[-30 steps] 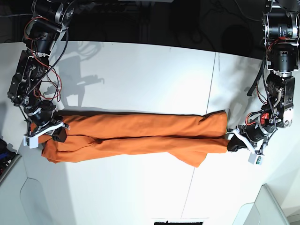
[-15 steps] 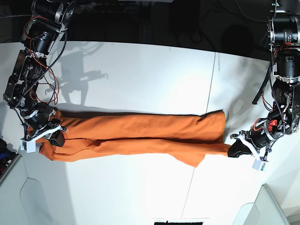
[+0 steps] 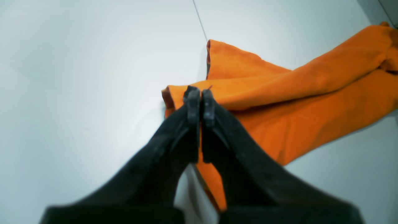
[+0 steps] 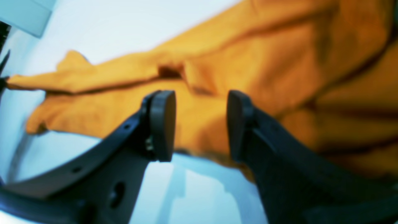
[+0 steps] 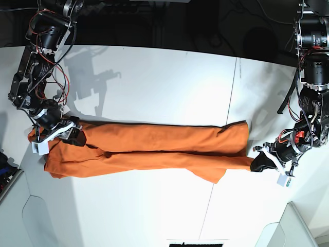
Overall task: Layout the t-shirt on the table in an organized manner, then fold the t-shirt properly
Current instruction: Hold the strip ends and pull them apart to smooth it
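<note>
Orange fabric is filling the near part of both wrist views: the t-shirt (image 5: 149, 152) is lying on the table (image 5: 154, 82) as a long, narrow, bunched band, doubled lengthwise with a dark crease running along it. By that look, the layout is not yet done: no sleeves, collar or flat body are showing, and no proper fold has begun, so spreading and folding both seem to be left.

At one end of the t-shirt the left gripper (image 3: 200, 104) is reaching in low, its jaws pressed together right at the cloth's corner; whether an edge is pinched between them I cannot tell. At the t-shirt's other end the right gripper (image 4: 199, 124) is hovering just over the fabric with its jaws apart and nothing between them, its arm bending down from the table's far edge.
</note>
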